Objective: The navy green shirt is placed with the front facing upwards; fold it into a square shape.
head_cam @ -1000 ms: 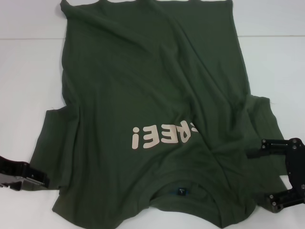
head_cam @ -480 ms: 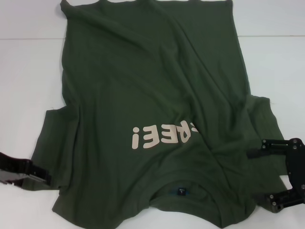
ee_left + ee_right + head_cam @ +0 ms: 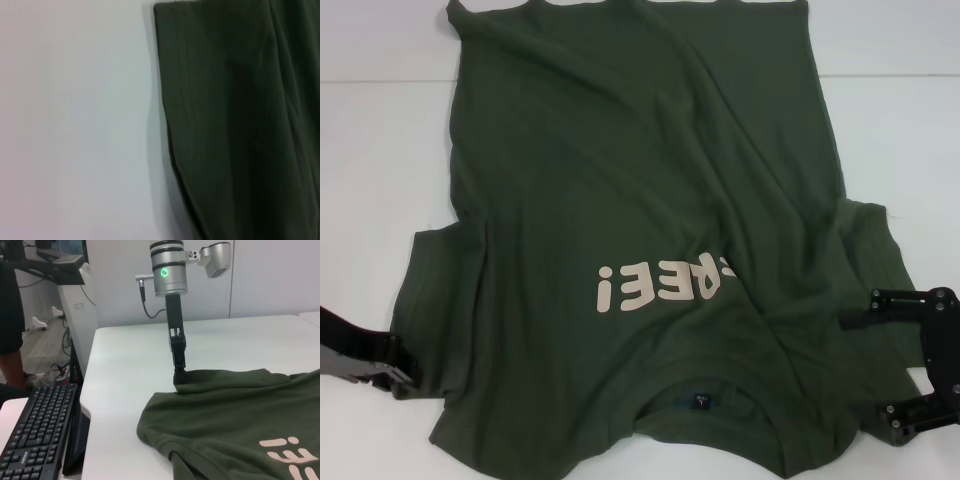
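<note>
The navy green shirt (image 3: 620, 180) lies front up on the white table (image 3: 380, 150), collar (image 3: 705, 405) nearest me, and the beige lettering (image 3: 660, 285) reads upside down. Its right side is bunched in diagonal folds. My left gripper (image 3: 400, 375) sits at the outer edge of the left sleeve, and the right wrist view shows that left gripper (image 3: 178, 382) closing at the sleeve's corner. My right gripper (image 3: 875, 365) stands open over the right sleeve, both fingers above the cloth. The left wrist view shows only the shirt's (image 3: 240, 125) sleeve hem and table.
The shirt's bottom hem reaches the table's far edge (image 3: 620, 5). In the right wrist view a black keyboard (image 3: 35, 440) sits on a lower desk beyond the table's left side, with a person and equipment behind it.
My left gripper has tilted and shifted slightly at the left sleeve's edge. The right gripper and the rest of the shirt have stayed in place.
</note>
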{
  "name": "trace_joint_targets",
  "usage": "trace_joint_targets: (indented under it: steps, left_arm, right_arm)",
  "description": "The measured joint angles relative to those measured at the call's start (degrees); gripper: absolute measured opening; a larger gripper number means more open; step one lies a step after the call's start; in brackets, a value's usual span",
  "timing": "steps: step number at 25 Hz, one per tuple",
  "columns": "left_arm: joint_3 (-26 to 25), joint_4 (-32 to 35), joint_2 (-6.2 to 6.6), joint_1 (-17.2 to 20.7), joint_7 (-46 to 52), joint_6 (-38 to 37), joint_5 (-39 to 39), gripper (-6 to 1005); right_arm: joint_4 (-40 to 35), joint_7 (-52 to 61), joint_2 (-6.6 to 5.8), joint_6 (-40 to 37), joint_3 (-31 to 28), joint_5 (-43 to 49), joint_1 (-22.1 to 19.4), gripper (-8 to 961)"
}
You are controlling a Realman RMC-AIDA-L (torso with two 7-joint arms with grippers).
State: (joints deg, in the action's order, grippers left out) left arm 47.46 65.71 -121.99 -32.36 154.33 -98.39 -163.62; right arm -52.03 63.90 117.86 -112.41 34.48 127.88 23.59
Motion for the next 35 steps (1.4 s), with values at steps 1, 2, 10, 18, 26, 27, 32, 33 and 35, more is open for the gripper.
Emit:
trace_joint_targets:
  steps: [1, 2, 10, 18, 26, 27, 32, 33, 35]
  left_arm:
    - [0.2, 0.1, 0.04, -0.1, 0.2, -0.3, 0.0, 363]
    - [0.2, 0.2, 0.04, -0.2, 0.2, -0.4, 0.0, 312]
    - [2.1, 0.5, -0.18, -0.5, 0.5, -0.6, 0.0, 101]
    - [3.0, 1.1, -0.26, -0.6, 1.4, -0.5, 0.0, 6]
    - [2.0, 5.7, -0.13, -2.8, 2.5, -5.8, 0.4, 0]
    - [1.9, 6.3, -0.05, -3.3, 2.7, -6.8, 0.4, 0]
    - [0.9, 9.8, -0.29, -6.4, 2.9, -11.1, 0.6, 1]
    - [0.7, 10.6, -0.41, -7.1, 2.9, -12.2, 0.9, 1]
    - [0.7, 11.3, -0.61, -8.1, 2.9, -13.2, 1.7, 1]
  right_arm:
    - [0.0, 0.0, -0.01, 0.0, 0.0, 0.0, 0.0, 874]
    - [0.0, 0.0, 0.0, 0.0, 0.0, 0.0, 0.0, 874]
    - [0.0, 0.0, 0.0, 0.0, -0.1, 0.0, 0.0, 872]
    - [0.0, 0.0, 0.0, 0.0, -0.1, 0.0, -0.2, 869]
    - [0.0, 0.0, -0.01, -0.4, -0.1, -0.1, -0.4, 867]
    - [0.0, 0.0, -0.03, -0.4, -0.1, -0.1, -0.5, 867]
    - [0.0, -0.1, -0.09, -0.5, -0.1, -0.1, -0.9, 865]
    - [0.0, -0.1, -0.09, -0.5, -0.1, -0.1, -1.0, 865]
    - [0.0, -0.3, -0.09, -0.6, -0.1, -0.1, -1.2, 864]
